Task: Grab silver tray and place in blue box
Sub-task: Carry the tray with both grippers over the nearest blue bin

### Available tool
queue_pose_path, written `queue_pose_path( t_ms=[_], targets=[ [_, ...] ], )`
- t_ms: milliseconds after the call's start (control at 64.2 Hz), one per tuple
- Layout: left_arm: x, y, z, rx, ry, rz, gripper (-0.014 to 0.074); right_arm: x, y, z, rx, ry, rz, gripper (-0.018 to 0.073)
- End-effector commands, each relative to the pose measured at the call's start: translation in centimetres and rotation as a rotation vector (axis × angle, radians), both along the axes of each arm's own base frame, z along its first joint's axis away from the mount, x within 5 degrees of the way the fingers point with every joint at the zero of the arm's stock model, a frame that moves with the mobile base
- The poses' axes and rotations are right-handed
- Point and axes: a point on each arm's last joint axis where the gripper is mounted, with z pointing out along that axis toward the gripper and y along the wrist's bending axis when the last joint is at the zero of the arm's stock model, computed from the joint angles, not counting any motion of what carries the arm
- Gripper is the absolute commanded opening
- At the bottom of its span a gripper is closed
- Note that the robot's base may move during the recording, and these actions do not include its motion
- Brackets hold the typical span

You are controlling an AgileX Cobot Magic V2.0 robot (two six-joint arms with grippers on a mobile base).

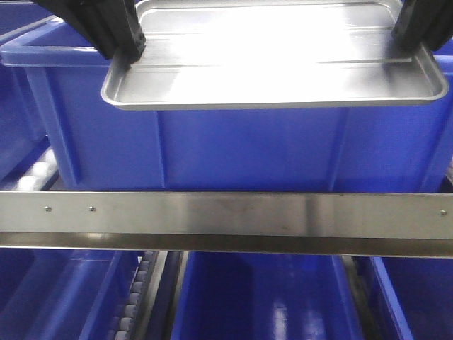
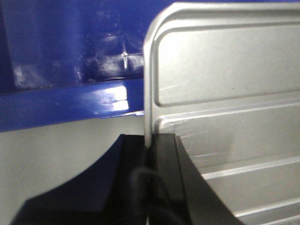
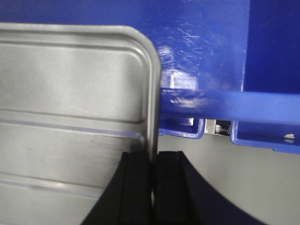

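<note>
Silver tray [image 1: 276,60] held level above blue box [image 1: 241,149]; left gripper [image 2: 149,140], right gripper [image 3: 153,157] each clenched on 1 end rim.

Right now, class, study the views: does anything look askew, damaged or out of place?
Nothing stands out. The silver tray hangs roughly level above the blue box, left claw and right claw each clamped on an end rim; only faint scratches show.

The left tool [image 2: 149,141] and the right tool [image 3: 153,158] were both matte black, each with two thick, flat-faced fingers [image 2: 165,157] widening into a broad curved base.
</note>
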Motion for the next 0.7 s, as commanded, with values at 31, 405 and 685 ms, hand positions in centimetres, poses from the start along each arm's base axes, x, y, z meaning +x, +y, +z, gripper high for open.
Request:
queue_pose_path(
  t_ms=[31,405,685],
  targets=[
    [-0.36,0.97,2.09,0.012,-0.079,0.0,-0.0105,-0.18,-0.9,1.93,-0.037,-0.105,0.002,0.0057],
    [-0.36,0.97,2.09,0.012,-0.079,0.0,-0.0105,-0.18,-0.9,1.93,-0.037,-0.105,0.002,0.0057],
    [-0.09,0.72,2.39,-0.02,-0.12,-0.004,-0.0105,-0.18,-0.9,1.93,-0.037,-0.105,0.002,0.0057]
  ],
)
